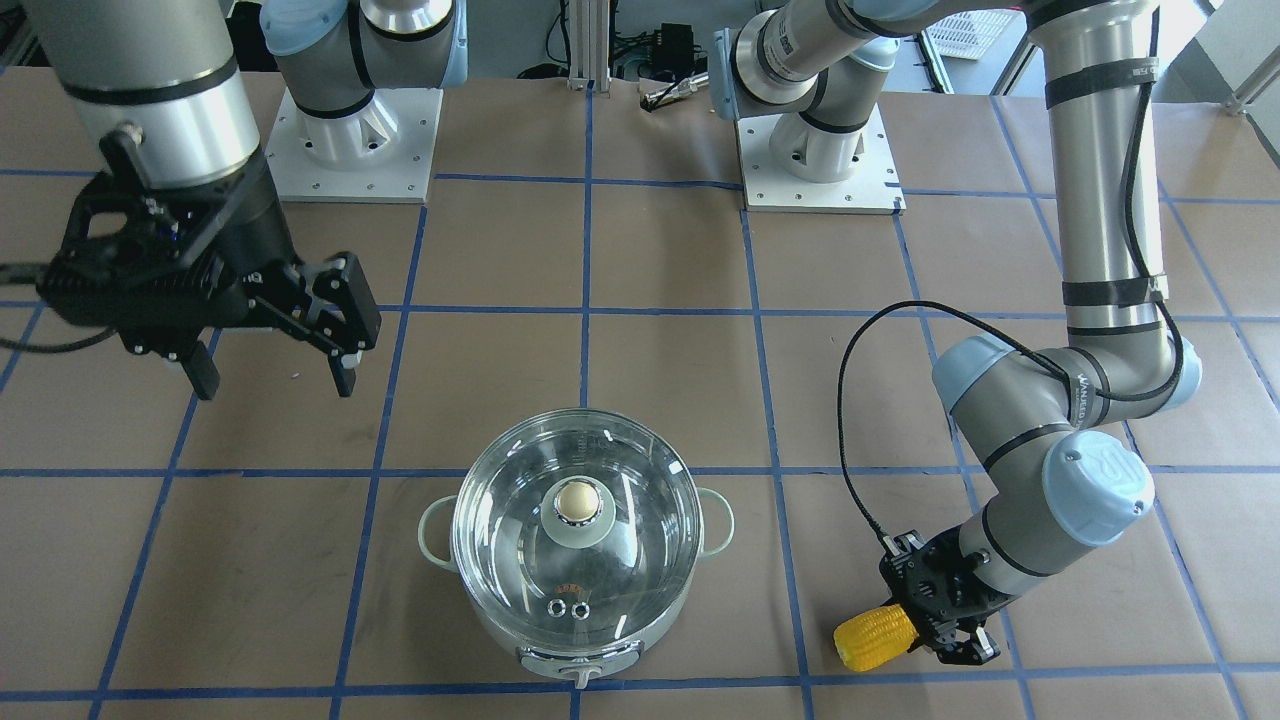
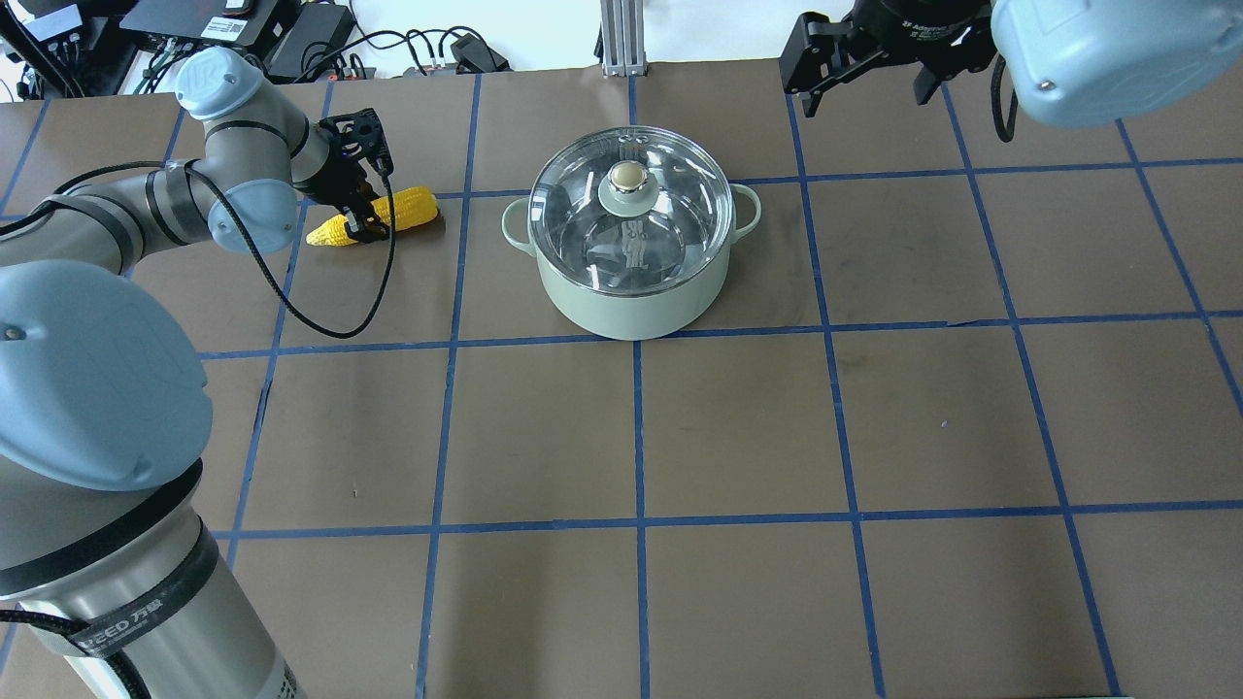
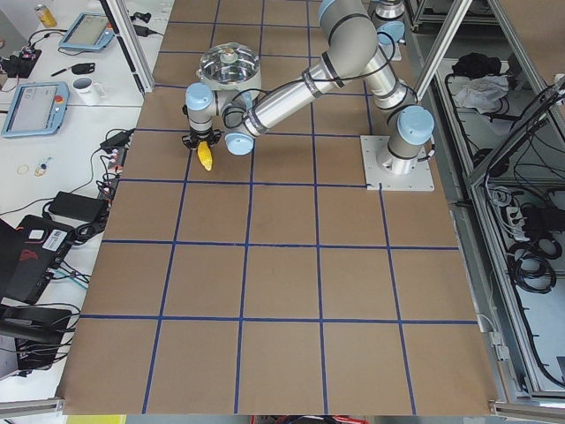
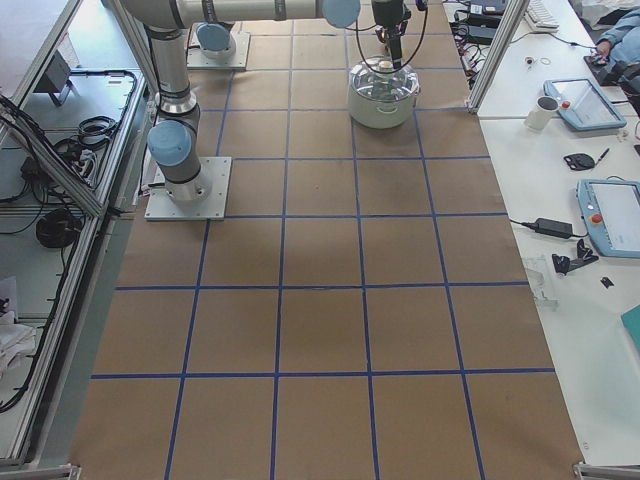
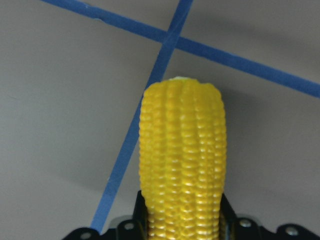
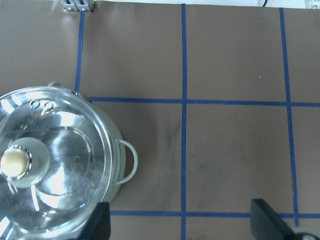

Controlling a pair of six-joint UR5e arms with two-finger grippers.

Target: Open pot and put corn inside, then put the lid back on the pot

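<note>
The corn (image 1: pixel 875 638) is bright yellow with bumpy kernel rows, and it lies level at the bench's (image 2: pixel 738 417) edge on my left side, well apart from the pot (image 2: pixel 631 296). My left pincer (image 2: pixel 367 206) is closed across the cob's middle, with the thick end and the tapered tip sticking out either side. The black fingers hide the gripped part, and I cannot tell whether the cob touches the brown paper or hangs just above it. The pot is round and pale mint with two loop handles. Its clear glass lid (image 1: pixel 510 545) sits on it, with a beige ball knob (image 1: pixel 578 499) at the centre, and the shiny steel shows through. My right pincer (image 1: pixel 275 385) hangs above the bench beside the pot, spread wide and holding nothing. Blue tape lines cross the bench in a grid.
</note>
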